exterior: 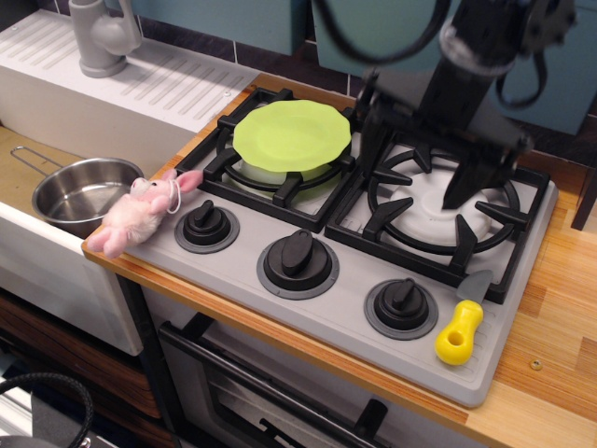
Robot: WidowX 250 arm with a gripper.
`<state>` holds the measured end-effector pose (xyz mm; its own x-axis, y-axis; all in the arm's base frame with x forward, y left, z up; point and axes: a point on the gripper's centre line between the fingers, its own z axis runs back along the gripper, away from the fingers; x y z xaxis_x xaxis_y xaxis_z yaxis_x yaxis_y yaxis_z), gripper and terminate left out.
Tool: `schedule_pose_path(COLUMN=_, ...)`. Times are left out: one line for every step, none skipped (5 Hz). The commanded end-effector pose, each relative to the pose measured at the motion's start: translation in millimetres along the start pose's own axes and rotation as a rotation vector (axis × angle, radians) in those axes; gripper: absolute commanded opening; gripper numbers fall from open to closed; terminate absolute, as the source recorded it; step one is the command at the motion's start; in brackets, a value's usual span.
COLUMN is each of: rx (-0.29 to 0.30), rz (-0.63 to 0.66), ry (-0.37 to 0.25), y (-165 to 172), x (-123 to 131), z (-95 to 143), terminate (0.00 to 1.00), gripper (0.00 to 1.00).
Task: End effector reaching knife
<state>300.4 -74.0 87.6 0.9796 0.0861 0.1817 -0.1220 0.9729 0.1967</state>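
The knife (463, 326) has a bright yellow handle with a hole and a short grey blade. It lies on the grey stove panel at the front right, blade pointing away. The black end effector (417, 170) hangs open and empty over the right burner grate (438, 201). Its left finger (368, 145) and right finger (466, 182) point down, spread wide apart. The gripper is above and behind the knife, well apart from it.
A green plate (291, 134) lies on the left burner. Three black knobs (298, 259) line the stove front. A pink plush rabbit (140, 210) lies at the stove's left corner, a steel pot (79, 191) in the sink beside it. Wooden counter (555, 327) runs to the right.
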Motion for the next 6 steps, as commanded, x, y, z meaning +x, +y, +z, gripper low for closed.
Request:
schedule_pose_path(rx=-0.025, rz=0.034, ry=-0.083, y=-12.2, x=-29.4, z=4.2, terminate=0.0, gripper=1.0)
schedule_pose_path(rx=-0.009, rz=0.05, ry=-0.083, y=-18.9, x=-39.2, z=6.4, terminate=0.0, gripper=1.0)
schedule_pose_path(rx=0.003, rz=0.07, ry=-0.089, y=-31.4, x=-45.3, z=8.1, terminate=0.0, gripper=1.0)
schedule_pose_path(rx=0.002, rz=0.089, ry=-0.097, y=-47.5, x=-47.1, z=7.6, terminate=0.0, gripper=1.0)
schedule_pose_path(rx=-0.002, rz=0.104, ry=-0.107, y=-62.1, x=-50.4, z=4.4, terminate=0.0, gripper=1.0)
schedule_pose_path(rx=-0.01, rz=0.114, ry=-0.115, y=-73.4, x=-54.2, z=-0.6, terminate=0.0, gripper=1.0)
